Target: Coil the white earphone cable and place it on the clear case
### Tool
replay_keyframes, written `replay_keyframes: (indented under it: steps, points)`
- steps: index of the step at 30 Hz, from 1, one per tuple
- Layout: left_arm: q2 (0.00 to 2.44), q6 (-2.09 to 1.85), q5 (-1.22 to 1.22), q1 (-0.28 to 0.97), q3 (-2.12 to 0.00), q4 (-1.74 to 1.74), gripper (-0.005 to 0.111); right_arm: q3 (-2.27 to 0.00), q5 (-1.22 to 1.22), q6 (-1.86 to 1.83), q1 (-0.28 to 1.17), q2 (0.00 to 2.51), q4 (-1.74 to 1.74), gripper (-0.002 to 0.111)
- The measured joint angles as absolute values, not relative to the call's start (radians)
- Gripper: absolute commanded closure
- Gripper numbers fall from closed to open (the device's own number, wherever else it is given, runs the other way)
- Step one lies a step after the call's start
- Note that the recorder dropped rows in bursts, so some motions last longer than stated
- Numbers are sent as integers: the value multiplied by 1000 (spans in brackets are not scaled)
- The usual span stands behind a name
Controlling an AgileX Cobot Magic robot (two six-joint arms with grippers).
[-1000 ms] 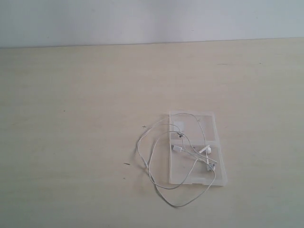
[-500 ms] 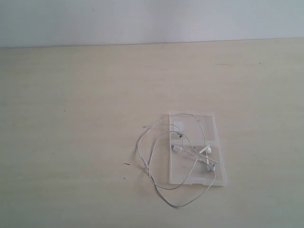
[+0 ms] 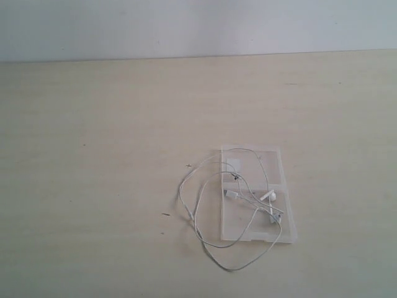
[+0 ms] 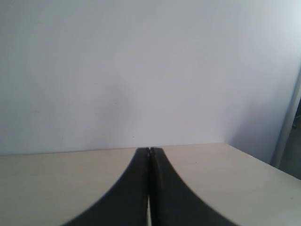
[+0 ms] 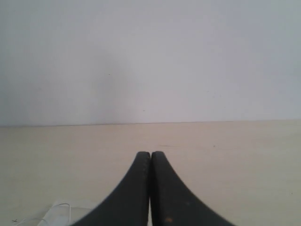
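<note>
Container: the clear case [image 3: 275,162] lies opened flat on the pale table [image 3: 93,155], in the right-hand near part of the exterior view, its two hinged halves one behind the other. The far half carries a small white square sticker [image 3: 233,164].

Contents: the white earphone cable [image 3: 231,194] lies only partly on the case, in loose, uneven loops rather than a tidy coil. Both earbuds [image 3: 271,196] rest in the near half, close together towards its right side. A small white fitting on the wire sits near the hinge line at the case's left side. Strands cross both halves. Two wide loops spill over the left edge onto the bare table, and one more runs past the near edge and curves back.

Left gripper [image 4: 149,151]: the two dark fingers are pressed together along their length, nothing between them. It points over the table towards the wall [image 4: 141,70]. Neither case nor cable appears in its wrist view.

Right gripper [image 5: 150,154]: fingers likewise pressed together, holding nothing. A pale corner of the case and a thread of cable show beside the fingers, farther from the camera than the fingertips and not touching them.
</note>
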State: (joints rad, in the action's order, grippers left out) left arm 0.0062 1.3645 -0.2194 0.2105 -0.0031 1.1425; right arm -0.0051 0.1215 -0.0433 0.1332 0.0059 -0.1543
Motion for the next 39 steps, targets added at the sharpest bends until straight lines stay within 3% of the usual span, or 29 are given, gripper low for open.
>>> replay_keyframes:
  steps: [39]
  points:
    - [6, 1427, -264, 211, -3, 1122, 107, -5, 156, 64, 133, 6, -140, 108]
